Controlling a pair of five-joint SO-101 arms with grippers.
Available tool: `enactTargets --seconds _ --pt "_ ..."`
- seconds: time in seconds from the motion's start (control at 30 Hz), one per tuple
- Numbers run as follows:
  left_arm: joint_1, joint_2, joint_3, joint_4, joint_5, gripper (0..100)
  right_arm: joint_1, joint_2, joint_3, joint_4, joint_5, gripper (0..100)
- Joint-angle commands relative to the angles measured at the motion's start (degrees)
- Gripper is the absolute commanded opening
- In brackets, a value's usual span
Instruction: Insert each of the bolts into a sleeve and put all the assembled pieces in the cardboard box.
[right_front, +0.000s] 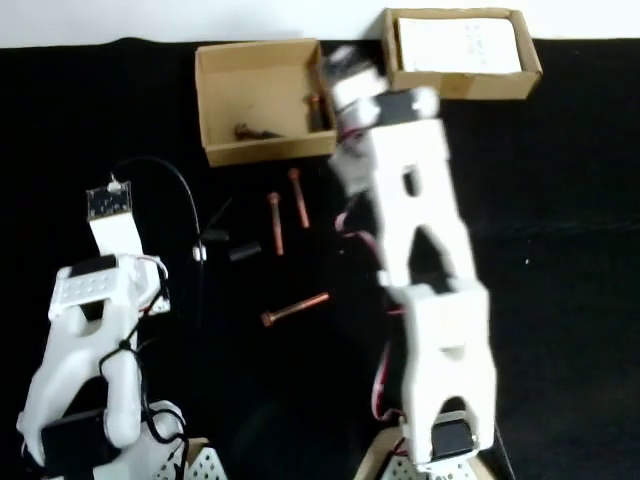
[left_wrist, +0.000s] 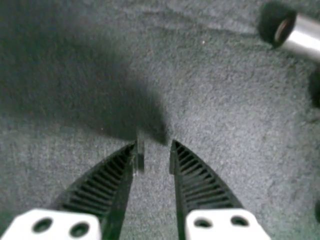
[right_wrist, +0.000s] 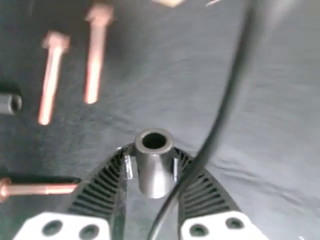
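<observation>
Clamped between the fingers of the right claw (right_wrist: 152, 152), a dark sleeve (right_wrist: 154, 165) pointed its open bore at the wrist camera, and a black cable (right_wrist: 227, 105) crossed just in front of it. The right arm (right_front: 420, 210) stretched from the near edge of the black worktop (right_front: 560, 200) toward the far edge. Its wrist end was beside the cardboard box (right_front: 225, 150), at the wall nearer a second box (right_front: 465, 82) that held a white sheet. The cardboard box stood at the far edge, with a dark piece (right_front: 255, 130) on its floor; I could not tell whether a bolt sat inside that piece.

Around the middle of the worktop, a first bolt (right_front: 274, 222) and a second bolt (right_front: 298, 197) lay side by side, nearly parallel. A third bolt (right_front: 295, 308) lay apart from them, toward the near edge. A loose sleeve (right_front: 243, 251) lay just beside the first bolt.

The left arm (right_front: 85, 330) was folded by the near left corner. The left claw (left_wrist: 154, 145) hung released over bare cloth, its fingers slightly parted with nothing between them. A silvery tube (left_wrist: 295, 35) lay well apart from it.
</observation>
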Motion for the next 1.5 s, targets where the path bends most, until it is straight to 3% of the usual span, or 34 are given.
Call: enactTargets --seconds 0.0,0.23,0.37,0.53,0.67,0.8,0.97,1.33,1.47 --pt "2.4 0.6 -8.0 5.5 -0.4 11 4.4 -19.8 10.6 0.5 -0.6 0.6" --pt "17.9 3.1 -31.1 18.7 0.0 11 5.1 -49.4 55.9 -3.2 -0.7 0.6" --pt "24.9 13.5 -41.3 21.0 0.0 11 6.6 -63.7 80.7 -19.1 -0.8 0.6" --pt "27.2 30.6 -57.7 25.4 4.9 13 6.7 -75.4 107.6 -39.3 -1.4 0.6" --pt "29.3 42.4 -74.3 33.8 12.1 19 6.9 -79.1 122.6 -52.6 -8.6 0.6" --pt "32.8 52.0 -89.3 40.9 16.6 20 6.9 -79.1 131.9 -64.0 -14.6 0.6" --pt "35.3 61.6 -102.0 44.1 19.8 20 6.9 -79.1 138.2 -72.8 -18.1 0.6" --pt "30.4 69.4 -112.2 46.7 20.6 20 6.9 -79.1 138.9 -73.2 -18.1 0.6" --pt "31.1 69.8 -111.2 46.2 17.3 20 6.9 -79.1 138.7 -73.2 -18.1 0.6"
